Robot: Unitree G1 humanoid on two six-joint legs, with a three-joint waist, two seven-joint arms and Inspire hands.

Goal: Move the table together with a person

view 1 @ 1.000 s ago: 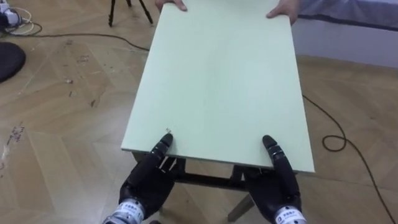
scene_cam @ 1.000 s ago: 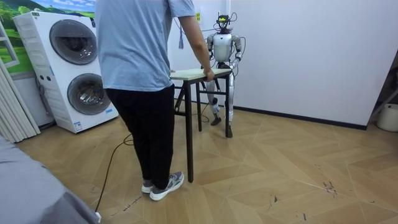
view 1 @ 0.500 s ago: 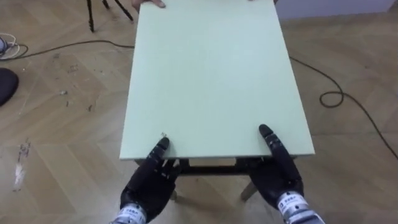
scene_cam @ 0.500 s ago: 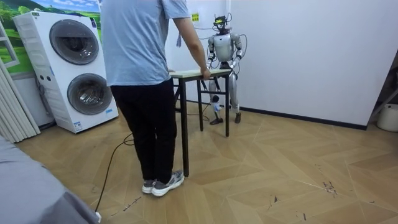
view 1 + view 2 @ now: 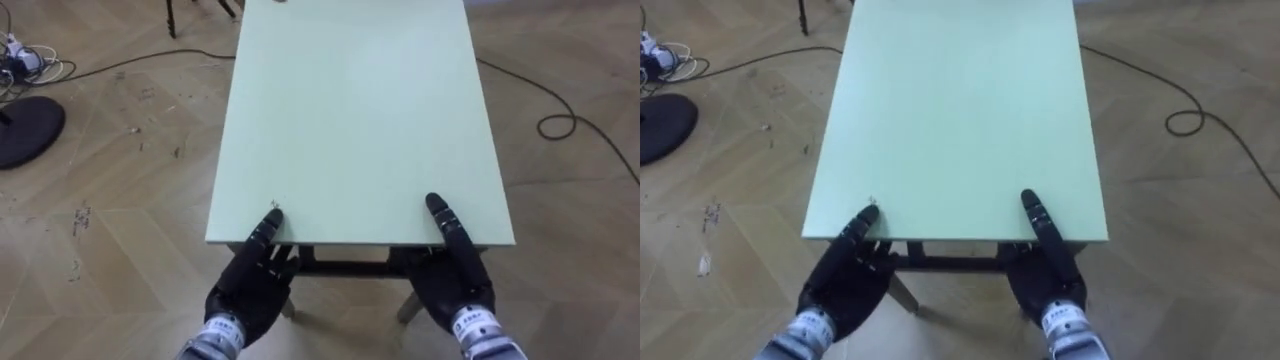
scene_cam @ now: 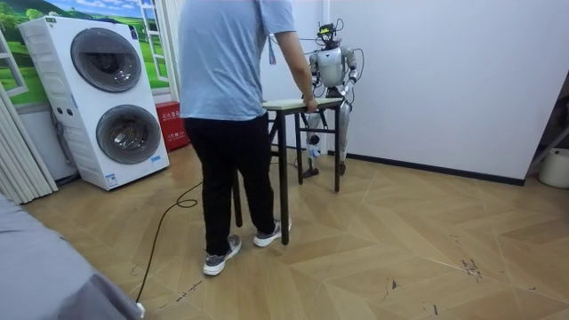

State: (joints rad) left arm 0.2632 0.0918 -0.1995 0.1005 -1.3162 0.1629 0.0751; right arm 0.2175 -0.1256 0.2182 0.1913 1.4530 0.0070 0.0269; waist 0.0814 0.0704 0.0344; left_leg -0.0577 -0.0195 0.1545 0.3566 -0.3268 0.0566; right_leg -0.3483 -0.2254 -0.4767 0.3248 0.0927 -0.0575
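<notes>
A table with a pale green top (image 5: pixel 360 120) and dark legs stands lengthwise before me. My left hand (image 5: pixel 250 285) and right hand (image 5: pixel 455 275) grip its near edge, each thumb lying on the top and the fingers reaching under it. In the room view a person in a blue shirt and black trousers (image 6: pixel 233 98) stands at the table's (image 6: pixel 298 103) far end with a hand (image 6: pixel 308 105) on its edge. I stand at the other end, close to the white wall.
A black cable (image 5: pixel 560 110) loops over the wooden floor on my right. A round black base (image 5: pixel 30 130) and tripod legs (image 5: pixel 170 15) lie to my left. Stacked washing machines (image 6: pixel 107 98) stand at the room view's left.
The person has stepped to the room view's right and the table and I have shifted that way, nearer the wall. The person's hands have left the eye view's top edge.
</notes>
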